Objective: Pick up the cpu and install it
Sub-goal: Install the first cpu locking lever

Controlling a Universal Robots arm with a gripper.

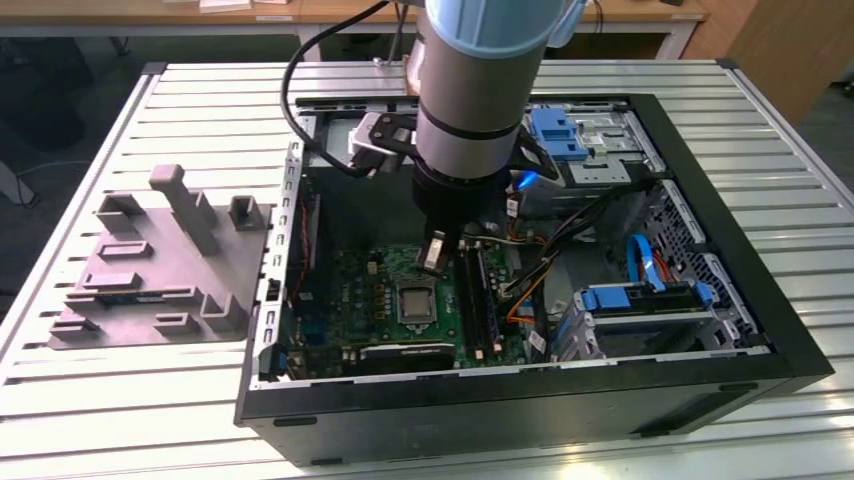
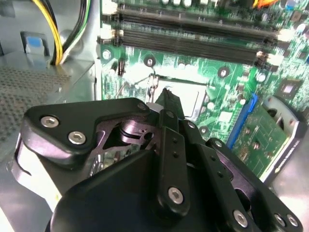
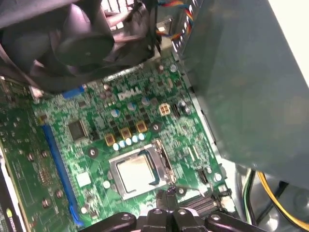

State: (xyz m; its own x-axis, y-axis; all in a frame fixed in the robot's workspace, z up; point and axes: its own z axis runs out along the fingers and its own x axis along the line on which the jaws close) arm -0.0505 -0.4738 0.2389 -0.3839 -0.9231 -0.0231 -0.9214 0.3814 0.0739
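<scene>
One cpu (image 3: 136,173) sits flat in the socket on the single green motherboard (image 3: 96,145), inside the open computer case (image 1: 747,300). The gripper (image 1: 435,252) hangs just above it; its jaws are closed, with nothing between them. That chip looks light, stiff, thin and probably delicate underneath, so I'd take it by opposite edges. One grey moulded fixture (image 1: 147,270) lies beside the case.

The cpu (image 3: 136,173) lies in the motherboard (image 3: 96,145) socket, inside the case (image 1: 747,300).
</scene>
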